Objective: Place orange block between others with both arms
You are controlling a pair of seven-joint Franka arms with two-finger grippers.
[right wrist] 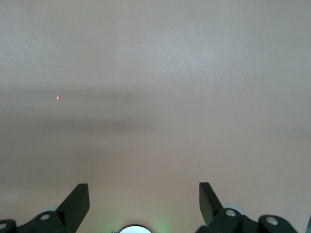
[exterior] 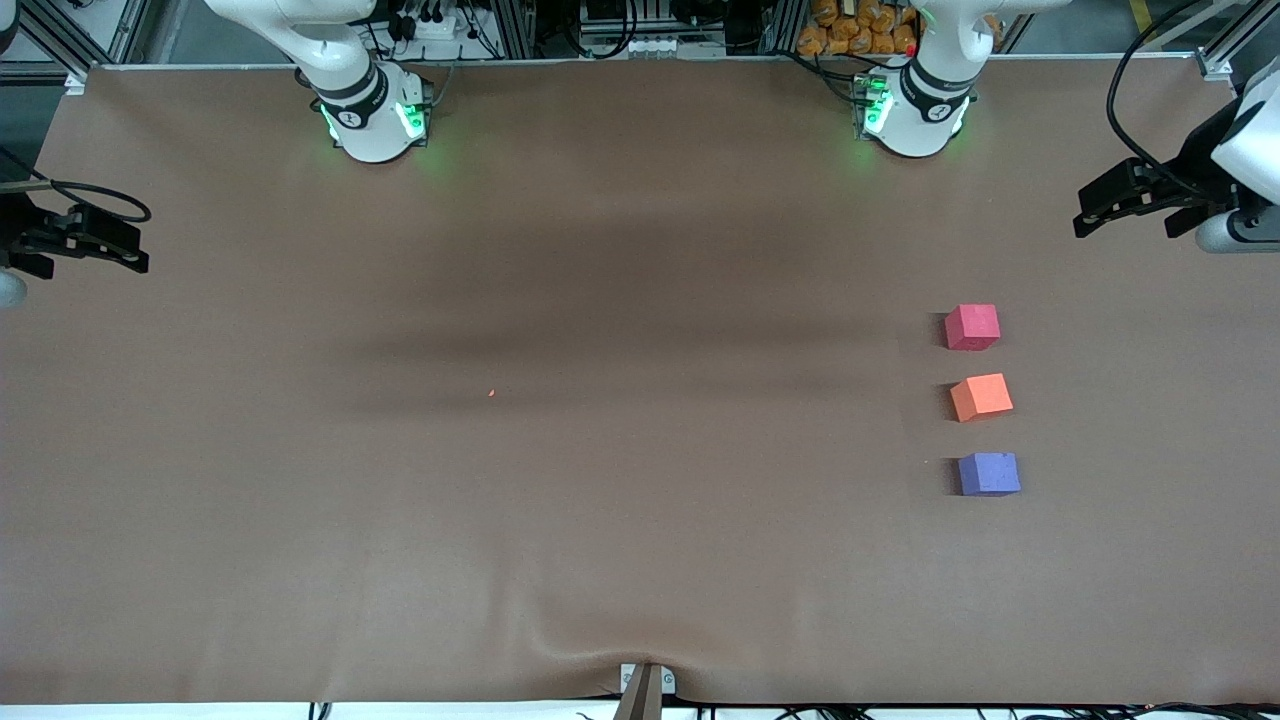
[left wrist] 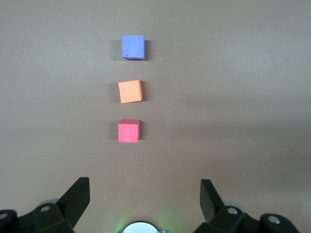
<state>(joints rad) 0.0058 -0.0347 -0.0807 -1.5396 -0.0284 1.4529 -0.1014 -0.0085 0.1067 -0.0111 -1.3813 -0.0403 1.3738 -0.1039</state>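
Observation:
The orange block (exterior: 981, 397) (left wrist: 130, 91) rests on the brown table between the others. The red-pink cube (exterior: 972, 327) (left wrist: 129, 131) lies farther from the front camera and the purple-blue cube (exterior: 989, 473) (left wrist: 133, 47) lies nearer. All three stand in a row with small gaps, toward the left arm's end of the table. My left gripper (exterior: 1085, 215) (left wrist: 144, 187) hangs open and empty in the air at that end, apart from the cubes. My right gripper (exterior: 135, 245) (right wrist: 143, 190) hangs open and empty over the right arm's end of the table.
A brown cloth covers the table (exterior: 640, 520) and bulges slightly at its front edge by a small clamp (exterior: 647, 685). A tiny orange speck (exterior: 491, 392) (right wrist: 58, 97) lies near the middle. The two arm bases (exterior: 375, 120) (exterior: 915, 115) glow green along the table's edge farthest from the front camera.

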